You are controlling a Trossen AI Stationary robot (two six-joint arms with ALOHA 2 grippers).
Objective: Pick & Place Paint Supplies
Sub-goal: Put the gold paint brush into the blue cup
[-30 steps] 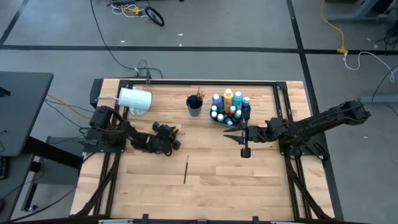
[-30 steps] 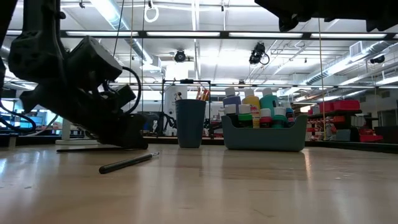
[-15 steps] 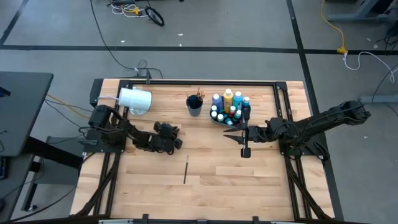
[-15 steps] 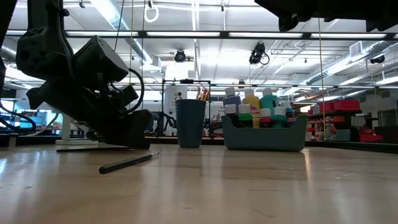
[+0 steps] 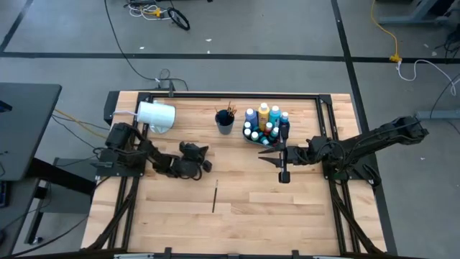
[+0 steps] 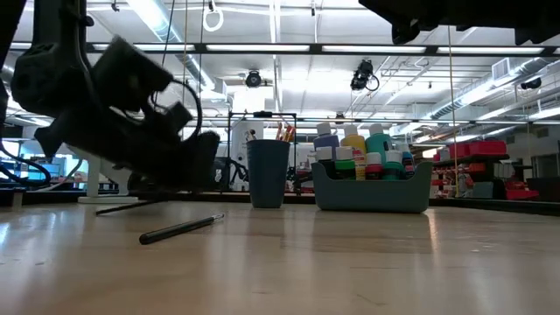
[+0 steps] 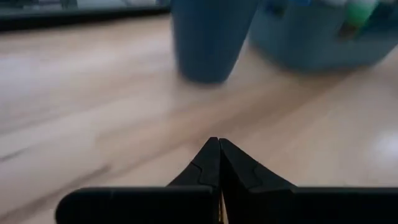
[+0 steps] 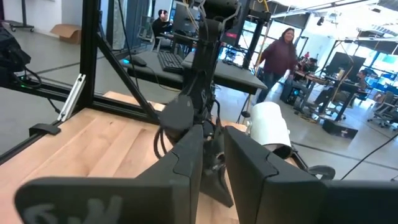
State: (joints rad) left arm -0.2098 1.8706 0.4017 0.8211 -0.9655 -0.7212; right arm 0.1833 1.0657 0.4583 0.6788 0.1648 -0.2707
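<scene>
One paintbrush (image 5: 215, 196) lies flat, long axis running near-to-far across table (image 5: 251, 216); left gripper (image 5: 206, 165) closed on another paintbrush; right gripper (image 5: 262, 156) slightly parted, empty.

Open tabletop (image 5: 251, 216) around lone paintbrush (image 5: 215, 196), seemingly unobstructed

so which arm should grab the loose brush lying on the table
Probably the left, once it's free. Its gripper sits just above the loose paintbrush in the high view, fingers shut on another paintbrush. The right gripper waits farther off, beside the bin of paint bottles.
</scene>
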